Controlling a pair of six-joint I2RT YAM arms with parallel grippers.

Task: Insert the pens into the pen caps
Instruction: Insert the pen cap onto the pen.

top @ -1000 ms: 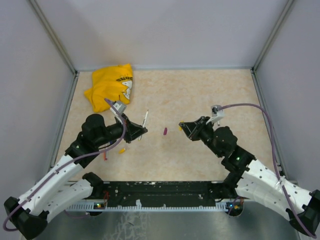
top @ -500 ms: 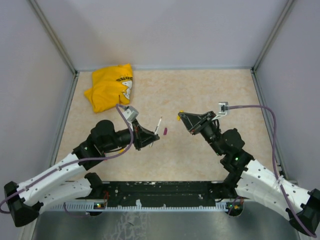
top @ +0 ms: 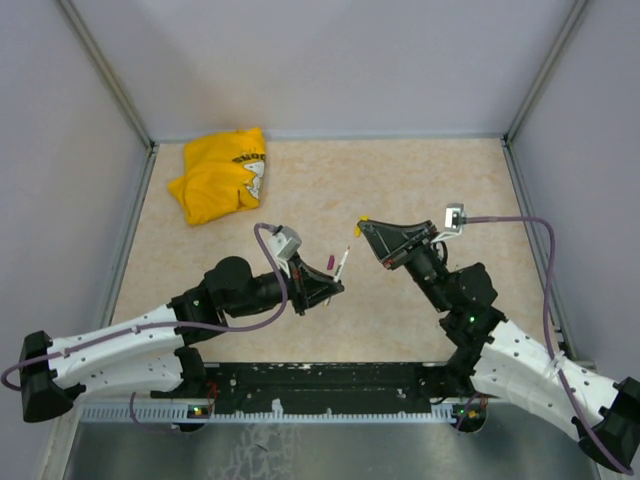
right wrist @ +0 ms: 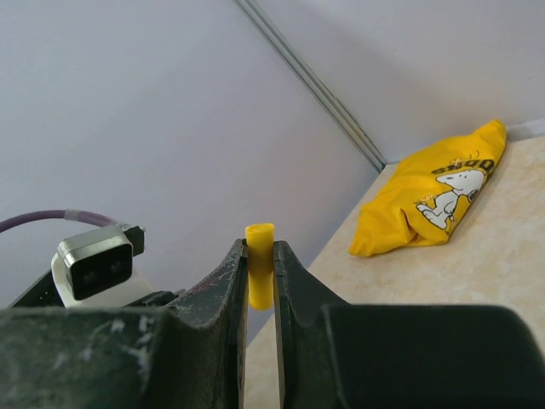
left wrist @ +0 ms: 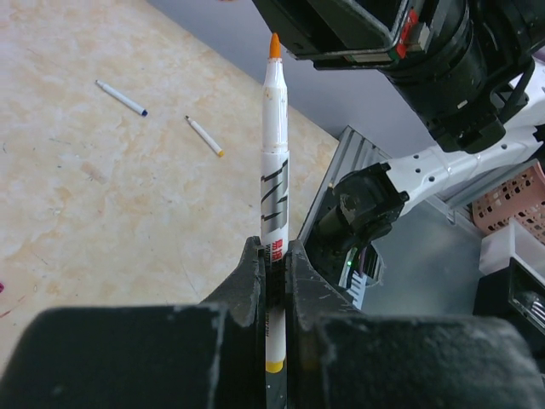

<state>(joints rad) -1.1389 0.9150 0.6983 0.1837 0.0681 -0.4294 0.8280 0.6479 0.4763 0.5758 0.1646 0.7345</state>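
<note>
My left gripper point(top: 334, 286) is shut on a white pen point(top: 343, 263), whose orange tip point(left wrist: 274, 47) points up toward the right arm. In the left wrist view the pen point(left wrist: 274, 162) stands between the shut fingers point(left wrist: 247, 273). My right gripper point(top: 366, 229) is shut on a yellow pen cap point(top: 362, 221), held above the table a short way right of the pen's tip. In the right wrist view the cap point(right wrist: 260, 274) sticks out past the fingertips point(right wrist: 233, 266). A purple cap point(top: 330, 261) lies on the table just left of the held pen. Two more pens point(left wrist: 121, 97) point(left wrist: 205, 136) lie on the table.
A crumpled yellow cloth point(top: 221, 175) with a cartoon print lies at the back left, also seen as the yellow cloth point(right wrist: 434, 192) in the right wrist view. Grey walls enclose the tan table point(top: 420, 180) on three sides. Purple cables point(top: 500, 218) loop off both wrists.
My left arm has swung right and toward the centre with the pen, bringing its tip close to the right gripper. The right gripper has lifted with the yellow cap.
</note>
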